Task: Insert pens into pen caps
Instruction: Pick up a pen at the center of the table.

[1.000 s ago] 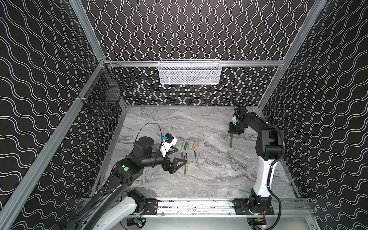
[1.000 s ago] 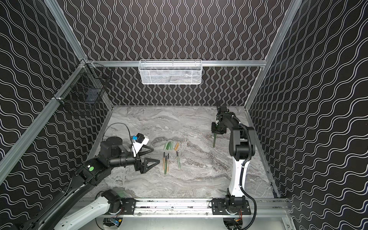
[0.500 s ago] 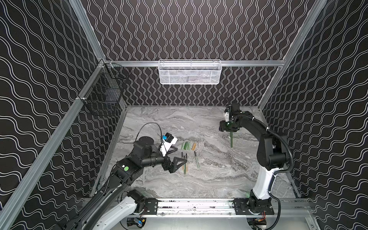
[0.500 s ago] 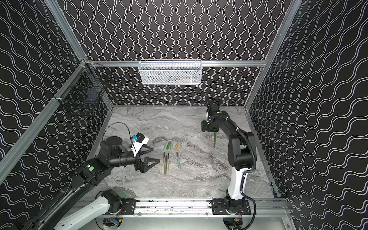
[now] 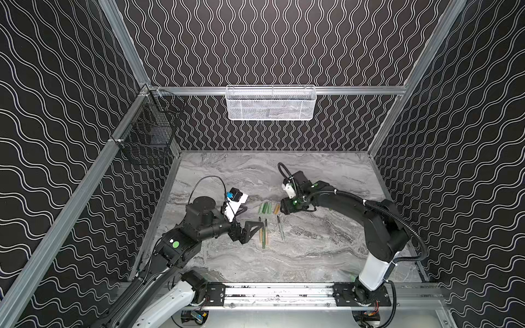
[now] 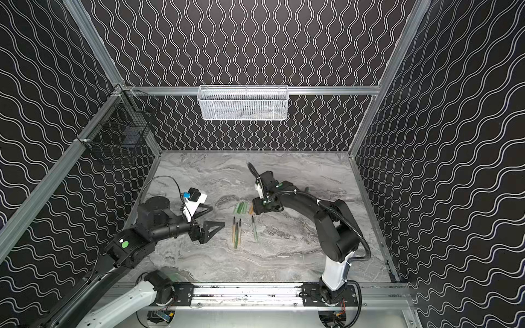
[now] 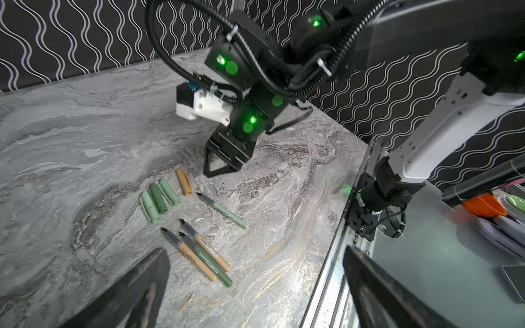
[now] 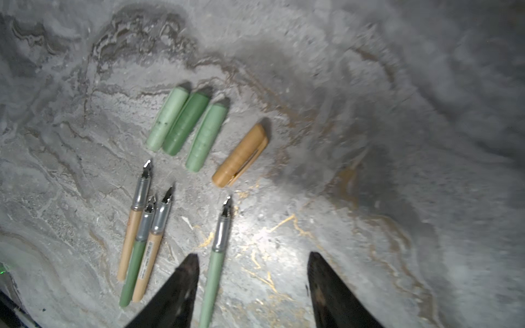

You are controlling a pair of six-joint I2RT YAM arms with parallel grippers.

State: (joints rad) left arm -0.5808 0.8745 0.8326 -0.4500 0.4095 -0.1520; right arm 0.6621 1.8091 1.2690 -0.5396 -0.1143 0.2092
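Pens (image 7: 199, 252), four in view: flat on grey marbled bench (image 5: 326, 176), dark tips toward the caps; three packed side by side and touching, tan, dark green, tan; pale green pen (image 8: 216, 255) alone, just beside them; pen caps (image 8: 186, 125), four in view: three green in a touching row, tan-orange cap (image 8: 241, 154) just beside; right tool (image 8: 252, 255) over pale green pen, near tan-orange cap, fingers spread, nothing held; left tool (image 7: 254, 251) near the packed three, on their far side from the pale green pen, spread wide, empty
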